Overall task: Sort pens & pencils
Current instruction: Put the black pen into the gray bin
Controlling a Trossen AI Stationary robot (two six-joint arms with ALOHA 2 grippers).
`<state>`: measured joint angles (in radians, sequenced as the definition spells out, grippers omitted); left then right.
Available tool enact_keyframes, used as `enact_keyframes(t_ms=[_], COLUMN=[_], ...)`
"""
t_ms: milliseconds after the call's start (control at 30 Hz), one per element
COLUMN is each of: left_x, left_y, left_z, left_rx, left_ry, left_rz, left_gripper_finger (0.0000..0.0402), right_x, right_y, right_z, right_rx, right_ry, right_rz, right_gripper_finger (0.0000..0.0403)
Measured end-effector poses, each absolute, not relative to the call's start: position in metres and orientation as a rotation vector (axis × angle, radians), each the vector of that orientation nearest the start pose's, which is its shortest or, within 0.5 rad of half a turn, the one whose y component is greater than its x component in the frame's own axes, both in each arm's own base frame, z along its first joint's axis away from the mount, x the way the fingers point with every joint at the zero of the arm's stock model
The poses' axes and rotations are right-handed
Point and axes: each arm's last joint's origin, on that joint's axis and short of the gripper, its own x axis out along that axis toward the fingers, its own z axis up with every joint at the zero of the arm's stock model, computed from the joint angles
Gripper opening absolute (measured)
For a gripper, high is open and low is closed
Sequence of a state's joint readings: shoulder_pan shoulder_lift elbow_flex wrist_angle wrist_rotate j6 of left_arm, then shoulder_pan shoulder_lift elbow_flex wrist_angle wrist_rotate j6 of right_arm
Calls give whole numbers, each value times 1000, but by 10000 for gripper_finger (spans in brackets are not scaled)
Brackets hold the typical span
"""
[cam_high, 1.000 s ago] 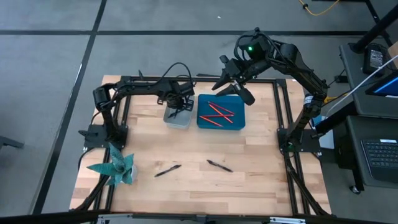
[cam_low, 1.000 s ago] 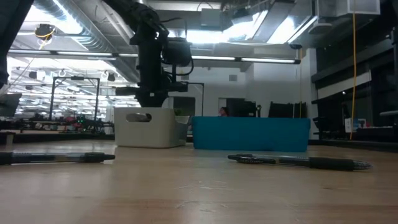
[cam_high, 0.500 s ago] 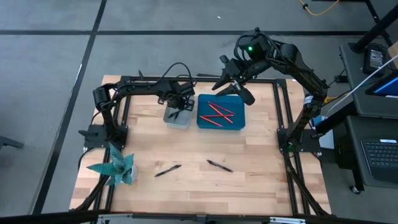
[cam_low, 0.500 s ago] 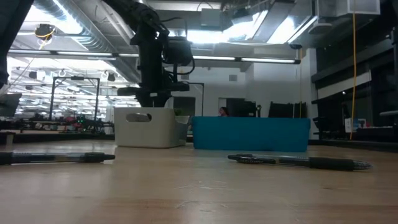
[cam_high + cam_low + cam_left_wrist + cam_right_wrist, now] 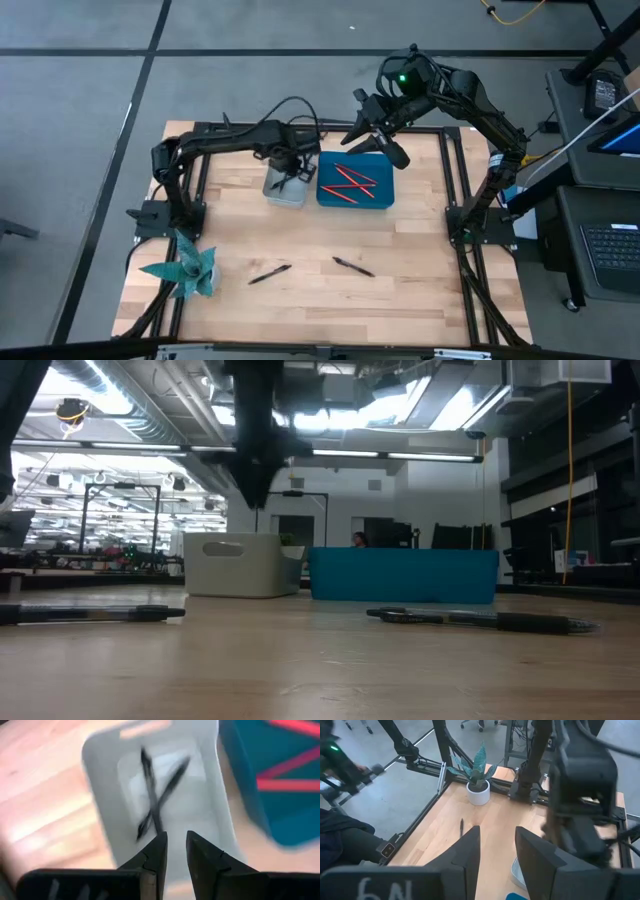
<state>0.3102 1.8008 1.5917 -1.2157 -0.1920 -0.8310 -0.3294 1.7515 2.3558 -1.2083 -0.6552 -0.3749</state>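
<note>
The grey bin (image 5: 285,187) serves as the landmark here: it sits at the far side of the desk (image 5: 400,285), touching or just beside the blue tray (image 5: 356,180) on its right, so that dark pens go in one and red pencils (image 5: 347,184) in the other. Two pens (image 5: 156,795) already lie crossed on the bin's floor, which suggests the bin is the pen drop-off. The left claw (image 5: 174,851) hangs directly above the bin, its fingers parted by a narrow gap and holding nothing; the crossed pens lie below and just ahead of its tips, apart from them. The right claw (image 5: 495,847) waits raised behind the blue tray, beyond the bin's right side, its fingers apart and empty. Two more pens remain to sort, both well nearer the front edge than the bin: the left pen (image 5: 269,273) toward the potted plant (image 5: 187,270), and the right pen (image 5: 353,265) in front of the tray.
</note>
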Motion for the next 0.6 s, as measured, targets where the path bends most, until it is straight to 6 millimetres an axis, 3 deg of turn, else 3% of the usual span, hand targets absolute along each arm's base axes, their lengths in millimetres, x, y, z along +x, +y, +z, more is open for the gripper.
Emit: enact_keyframes(t_ms=[133,267,433,600], left_x=[331,332,325,307], left_y=[59,-7,-92,-143], left_z=[298,304,291,263], left_rx=[-686,-610,-571,-530], left_ry=[1279,1325,1324,1344], left_rz=[931,831,673,603], left_gripper_finger=[66,66,66,66], right_x=[299,299,299,299], right_y=[-83,-83,-84,-83], right_z=[500,500,500,500], right_rx=[-74,-67,-39,-4], right_ry=[466,467,472,479], right_rz=[408,406,399,391], right_gripper_finger=[124,124,124,124])
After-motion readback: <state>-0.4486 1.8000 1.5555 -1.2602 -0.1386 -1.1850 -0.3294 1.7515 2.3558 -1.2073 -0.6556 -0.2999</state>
